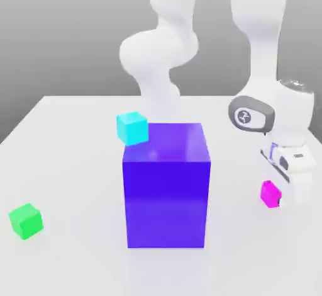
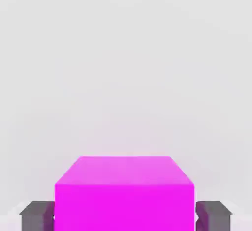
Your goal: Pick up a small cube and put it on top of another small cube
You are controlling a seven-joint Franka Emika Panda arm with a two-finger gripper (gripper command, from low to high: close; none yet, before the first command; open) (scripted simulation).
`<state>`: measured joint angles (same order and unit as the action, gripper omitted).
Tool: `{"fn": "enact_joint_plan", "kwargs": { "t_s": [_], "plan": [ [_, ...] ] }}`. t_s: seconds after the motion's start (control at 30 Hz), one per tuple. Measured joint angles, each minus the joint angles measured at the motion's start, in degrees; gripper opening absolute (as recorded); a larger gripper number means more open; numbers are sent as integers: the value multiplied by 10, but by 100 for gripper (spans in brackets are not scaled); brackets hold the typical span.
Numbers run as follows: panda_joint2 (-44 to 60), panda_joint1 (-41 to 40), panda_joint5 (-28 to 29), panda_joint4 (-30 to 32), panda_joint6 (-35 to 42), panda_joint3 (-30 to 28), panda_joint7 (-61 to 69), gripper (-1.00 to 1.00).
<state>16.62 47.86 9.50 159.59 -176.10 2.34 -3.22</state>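
The small magenta-pink cube (image 1: 270, 193) sits low at the table toward the exterior view's right. My gripper (image 1: 278, 195) has come down on it from above. In the hand view the magenta cube (image 2: 123, 190) lies between the two dark grey fingers (image 2: 37, 214), which press against its opposite sides, so the gripper is shut on it. The small green cube (image 1: 26, 220) rests on the table far off at the exterior view's left, near the front, with nothing on top of it.
A large blue-violet cube (image 1: 166, 184) stands in the middle of the white table (image 1: 75, 118), between the magenta and green cubes. A small cyan cube (image 1: 132, 128) sits on top of it, at the left edge. The arm's white links rise behind.
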Motion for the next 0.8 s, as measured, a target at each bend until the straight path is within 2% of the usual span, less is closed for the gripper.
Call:
{"fn": "enact_joint_plan", "kwargs": {
  "t_s": [0.13,0.33,0.47,0.8],
  "plan": [
    [-16,-6,-2,3,13,6,2,-100],
    [-131,-30,-72,24,106,49,54,-100],
    [-104,-74,-37,-39,133,11,89,-100],
    [3,-243,31,-225,193,-128,291,-100]
  ]
}}
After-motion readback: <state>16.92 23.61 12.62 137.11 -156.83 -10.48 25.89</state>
